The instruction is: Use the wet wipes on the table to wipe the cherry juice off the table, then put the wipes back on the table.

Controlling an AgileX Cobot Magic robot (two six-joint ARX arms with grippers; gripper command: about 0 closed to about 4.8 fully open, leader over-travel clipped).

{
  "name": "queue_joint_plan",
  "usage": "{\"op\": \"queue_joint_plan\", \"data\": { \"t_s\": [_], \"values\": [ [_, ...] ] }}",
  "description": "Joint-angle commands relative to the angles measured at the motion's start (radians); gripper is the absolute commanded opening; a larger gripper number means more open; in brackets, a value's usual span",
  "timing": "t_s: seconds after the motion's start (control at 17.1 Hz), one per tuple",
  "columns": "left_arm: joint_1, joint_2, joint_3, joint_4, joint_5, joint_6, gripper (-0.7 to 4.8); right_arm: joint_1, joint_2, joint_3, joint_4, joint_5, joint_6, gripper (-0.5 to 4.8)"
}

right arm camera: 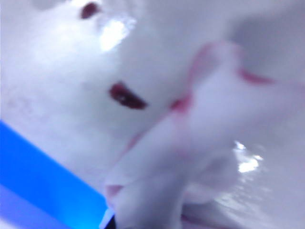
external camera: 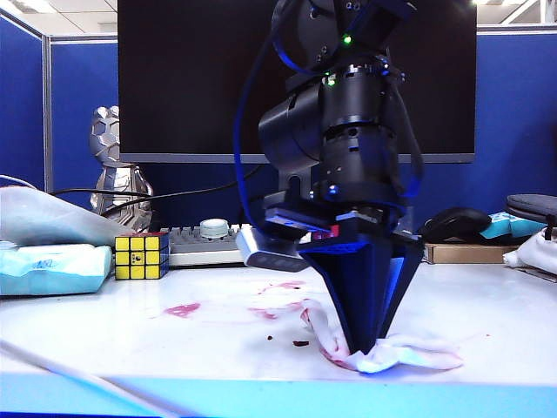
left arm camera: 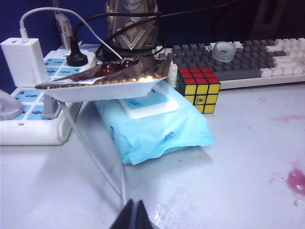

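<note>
Pinching wipes [external camera: 383, 353] on table [external camera: 487, 305] near juice [external camera: 183, 309] with right gripper [external camera: 365, 341], left gripper [left arm camera: 135, 214] closed empty above table.

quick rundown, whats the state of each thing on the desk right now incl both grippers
right gripper: shut, pinching the wet wipes against the table near its front edge
left gripper: shut, empty, above bare table
wet wipes: crumpled, pink-stained, lying on the table
cherry juice: splotches and dark specks not yet wiped
table: glossy, stained
wipes packet: lid closed, a tray resting on it
puzzle cube: solved, upright
</note>
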Motion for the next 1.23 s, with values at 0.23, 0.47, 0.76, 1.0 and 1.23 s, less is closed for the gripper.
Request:
{"op": "queue_joint_plan", "data": {
  "t_s": [0.23,0.47,0.76,1.0,1.23],
  "values": [
    [0.001,-0.003,-0.001,-0.014,0.001,0.002,0.04,-0.089,0.006,-0.002,0.169,0.256,0.103,-0.05],
    [0.001,-0.003,-0.001,-0.014,0.001,0.002,0.04,-0.017,0.006,0.0,0.251,-0.021,0.072,-0.05],
    [0.001,-0.003,-0.001,-0.014,0.001,0.002,0.04,0.097,0.048,0.133,0.288,0.007,0.1,-0.05],
    [0.001,-0.003,-0.001,-0.014,0.001,0.002,0.04,0.0,0.086,0.235,0.292,0.297,0.133,-0.05],
    [0.001,-0.003,-0.001,-0.014,0.0,0.002,0.04,-0.123,0.101,0.235,0.408,0.253,0.127,-0.05]
  ]
}}
